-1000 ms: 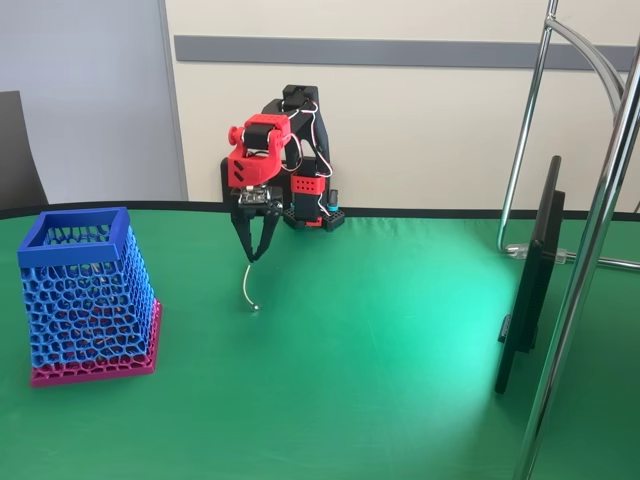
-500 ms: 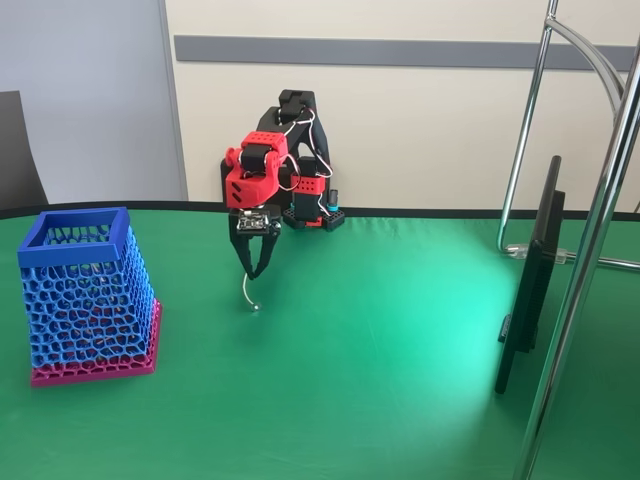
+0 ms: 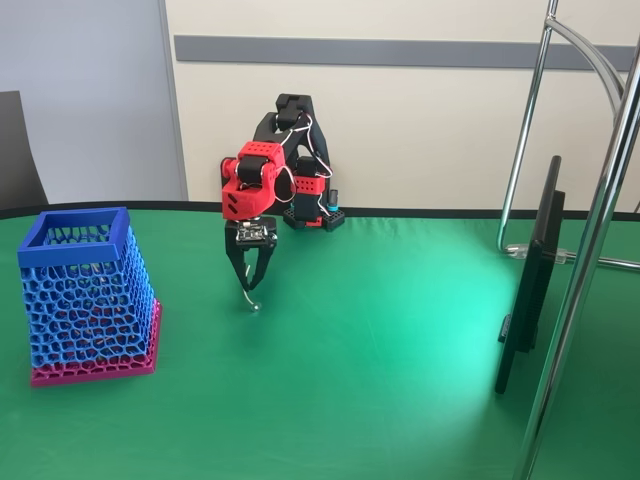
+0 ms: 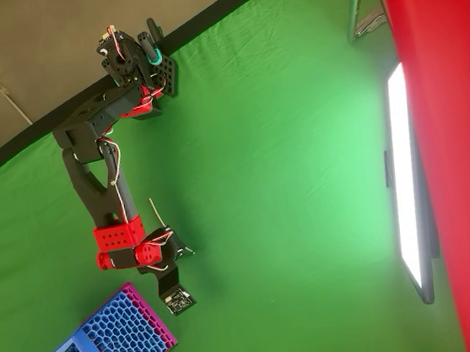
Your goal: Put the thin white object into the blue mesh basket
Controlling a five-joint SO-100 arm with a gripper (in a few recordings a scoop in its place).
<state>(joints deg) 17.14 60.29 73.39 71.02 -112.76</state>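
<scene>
Blue mesh basket (image 3: 88, 296) stands on the green tabletop (image 3: 380, 340); contents unclear. Nearby, jaws pinch the thin white object (image 3: 248, 296).

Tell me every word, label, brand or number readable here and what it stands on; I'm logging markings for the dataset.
None can be read. The arm, the blue mesh basket and the green table bear no legible text. The small board above the gripper is too small to read.

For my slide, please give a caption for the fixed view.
Tool shut on thin white object, right of blue mesh basket.
</scene>
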